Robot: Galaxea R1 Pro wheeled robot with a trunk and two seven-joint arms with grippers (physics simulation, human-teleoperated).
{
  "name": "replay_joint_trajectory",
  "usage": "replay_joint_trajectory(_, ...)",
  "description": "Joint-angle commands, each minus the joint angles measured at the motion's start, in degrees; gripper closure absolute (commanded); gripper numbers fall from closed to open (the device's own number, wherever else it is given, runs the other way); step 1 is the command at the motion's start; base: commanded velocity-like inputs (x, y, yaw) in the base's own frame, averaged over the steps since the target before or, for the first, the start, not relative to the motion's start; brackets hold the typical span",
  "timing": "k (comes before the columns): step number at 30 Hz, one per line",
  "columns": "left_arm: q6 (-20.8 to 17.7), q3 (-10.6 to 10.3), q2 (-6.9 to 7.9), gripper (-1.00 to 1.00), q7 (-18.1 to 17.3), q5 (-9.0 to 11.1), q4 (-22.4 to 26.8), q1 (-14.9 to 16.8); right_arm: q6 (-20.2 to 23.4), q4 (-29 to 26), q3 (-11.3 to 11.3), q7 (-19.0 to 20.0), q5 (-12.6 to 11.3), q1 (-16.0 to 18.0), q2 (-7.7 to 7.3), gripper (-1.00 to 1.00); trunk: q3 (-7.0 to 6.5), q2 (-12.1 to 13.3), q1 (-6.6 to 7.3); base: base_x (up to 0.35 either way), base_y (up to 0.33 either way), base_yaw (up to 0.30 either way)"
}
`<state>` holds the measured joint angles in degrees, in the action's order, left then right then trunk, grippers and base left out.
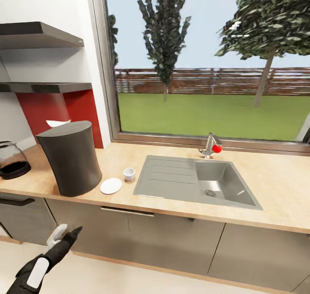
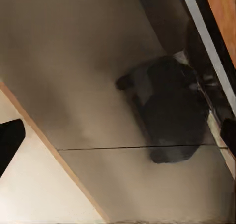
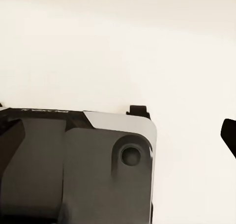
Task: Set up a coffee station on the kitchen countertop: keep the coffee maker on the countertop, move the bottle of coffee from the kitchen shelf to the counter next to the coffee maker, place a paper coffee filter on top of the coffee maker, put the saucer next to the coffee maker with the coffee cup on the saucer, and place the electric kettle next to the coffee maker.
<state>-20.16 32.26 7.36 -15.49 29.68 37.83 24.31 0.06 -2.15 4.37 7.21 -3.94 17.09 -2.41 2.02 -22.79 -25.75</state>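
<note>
Looking down from the head camera, I see the coffee maker (image 1: pixel 71 157) at the left of the counter (image 1: pixel 280 186), with the saucer (image 1: pixel 111 186) and cup (image 1: pixel 129 173) beside it, centre-left. My left gripper (image 1: pixel 64 237) hangs low at lower left, fingers spread; the right one's I cannot tell.

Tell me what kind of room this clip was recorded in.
A simulated home kitchen, it seems: a wooden countertop with an inset sink and faucet under a garden-facing window, and a dark coffee maker nearby.
</note>
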Motion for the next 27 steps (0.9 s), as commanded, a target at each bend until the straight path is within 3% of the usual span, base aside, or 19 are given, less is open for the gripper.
replay_joint_trajectory(1,1.0,0.1,0.05,-1.0,-0.2,0.2,-0.8,-1.3,0.0,0.0,0.4,0.2,-0.4,0.0,-0.04,-1.0,0.12,-0.1,-0.04,-0.002,0.0,0.0)
replay_joint_trajectory(5,7.4,-0.8,0.21,-1.0,-0.2,-3.4,-1.9,-6.8,-0.1,0.1,0.5,0.2,-0.4,0.0,-0.12,-1.0,0.12,-0.1,-0.04,0.0,0.0,0.0)
replay_joint_trajectory(8,14.9,-1.9,0.11,-1.0,-0.2,-9.3,-2.3,-10.2,-0.3,0.2,0.5,0.1,-0.4,0.0,-0.24,-1.0,0.12,-0.1,-0.04,0.0,0.0,0.0)
replay_joint_trajectory(10,20.1,-2.3,-0.1,-1.0,-0.2,-14.1,-3.1,-11.8,-1.0,0.3,0.5,0.1,-0.4,0.0,-0.29,-1.0,0.12,-0.1,-0.04,0.0,0.0,0.0)
replay_joint_trajectory(12,25.1,-2.9,-0.21,-1.0,-0.2,-20.1,-4.7,-13.2,-1.8,0.3,0.5,0.1,-0.4,0.0,-0.36,-1.0,0.12,-0.1,-0.04,0.0,0.0,0.0)
replay_joint_trajectory(13,26.3,-3.0,-0.21,-1.0,-0.1,-21.8,-5.2,-13.4,-2.0,0.3,0.5,0.1,-0.4,0.0,-0.37,-1.0,0.12,-0.1,-0.04,0.0,0.0,0.0)
replay_joint_trajectory(14,30.4,-3.4,-0.23,-1.0,-0.1,-28.4,-7.3,-14.0,-2.7,0.4,0.5,0.1,-0.4,0.0,-0.39,-1.0,0.12,-0.1,-0.04,0.0,0.0,0.0)
replay_joint_trajectory(15,31.1,-3.5,-0.25,-1.0,-0.1,-30.0,-7.8,-14.1,-2.8,0.4,0.5,0.1,-0.4,0.0,-0.41,-1.0,0.12,-0.1,-0.04,0.0,0.0,0.0)
replay_joint_trajectory(19,33.5,-3.7,-0.24,-1.0,0.0,-41.0,-10.3,-14.3,-3.1,0.4,0.4,0.0,-0.4,0.0,-0.45,-1.0,0.12,-0.1,-0.04,0.0,0.0,0.0)
replay_joint_trajectory(23,33.9,-3.8,-0.25,-1.0,0.0,-47.3,-14.9,-14.4,-3.1,0.3,0.2,-1.9,-1.2,0.0,-0.37,-1.0,0.1,-0.1,-0.04,0.0,0.0,0.0)
replay_joint_trajectory(24,33.9,-3.8,-0.32,-1.0,0.1,-50.6,-16.8,-14.4,-3.0,0.2,0.2,-3.7,-2.6,0.0,-0.28,-1.0,0.04,-0.1,-0.04,0.0,0.0,0.0)
replay_joint_trajectory(27,33.9,-3.8,-0.04,-1.0,0.1,-51.9,-17.3,-14.4,-3.0,0.2,0.2,-4.1,-3.3,0.0,-0.31,-1.0,-0.13,-0.1,-0.04,0.0,0.0,0.0)
